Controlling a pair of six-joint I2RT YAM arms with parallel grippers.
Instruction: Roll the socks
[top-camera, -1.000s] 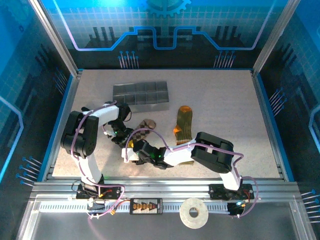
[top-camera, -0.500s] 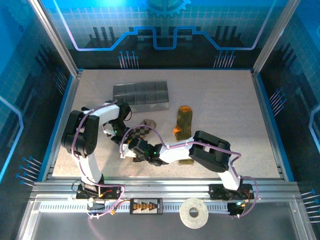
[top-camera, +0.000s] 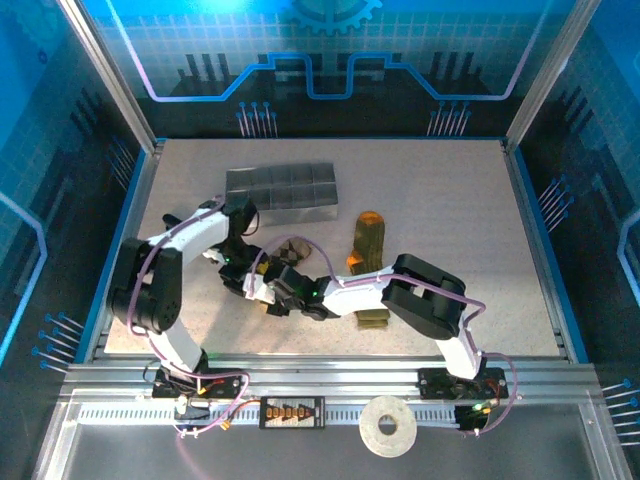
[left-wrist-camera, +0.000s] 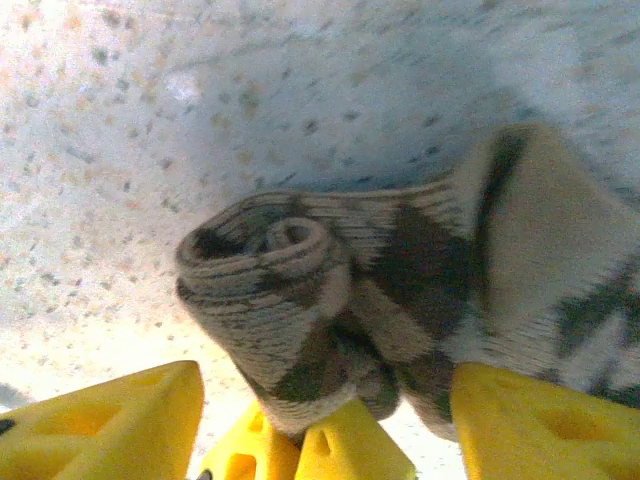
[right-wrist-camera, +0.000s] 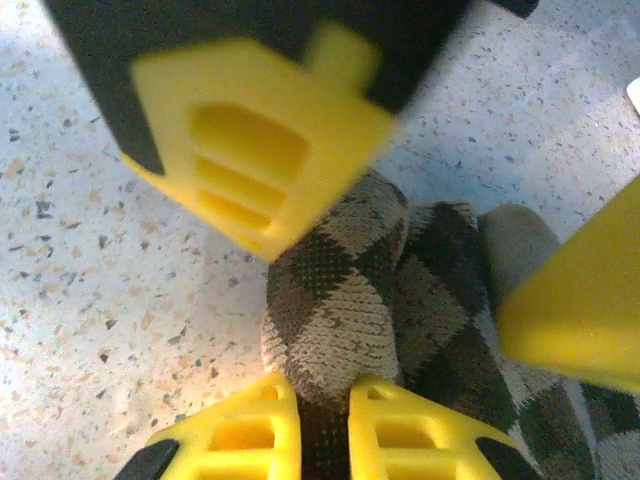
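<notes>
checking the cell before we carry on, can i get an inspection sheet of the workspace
surface: speckled table, no spills seen
job's things: argyle sock, one end rolled; green sock lying flat, unrolled
clutter: grey divided tray at the back; white tape roll at the near edge
hands: left hand open either side of the argyle sock; right hand shut on the argyle sock
cables: purple leads hanging in loops
surroundings: blue-lit enclosure walls
</notes>
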